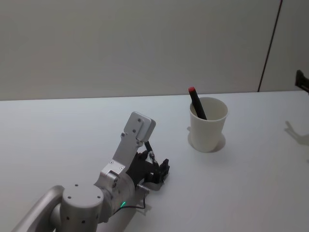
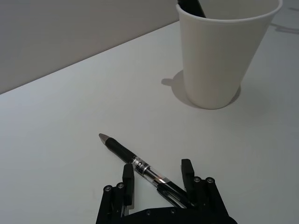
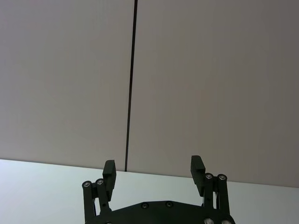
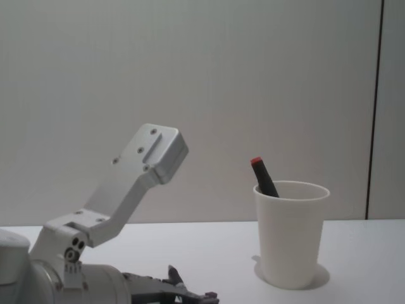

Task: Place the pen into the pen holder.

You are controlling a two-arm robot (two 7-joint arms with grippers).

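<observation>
Because the left gripper (image 2: 157, 165) sits low over the plain white table (image 2: 56, 140), its black body hides part of the pen from my head view, and the chest view cuts that gripper off at the bottom edge. My left wrist view shows more of it. The slim pen with clear barrel, black grip and pale tip (image 2: 122, 151) lies flat on the table. Its back end is lost under the gripper's palm, so I can't see how long it is. The left gripper's fingers are spread, one on each side of the barrel and not pinching it. The near finger sits just beside the barrel, and I can't tell whether it touches.

In the head view the tapered white paper cup with rolled rim (image 1: 207, 126) stands upright at about 1 o'clock from the left gripper, apart from it. Inside the cup is a black marker with a red cap (image 1: 197, 101). It leans toward 11 o'clock against the rim, with its cap above the rim and its lower part hidden by the cup wall.

The right gripper (image 3: 154, 169) is held up facing the grey wall (image 3: 210, 70), fingers spread wide with nothing between them. A dark shape (image 1: 302, 81) is cut off at 3 o'clock on the head view's edge, and I can't make out what it is.
</observation>
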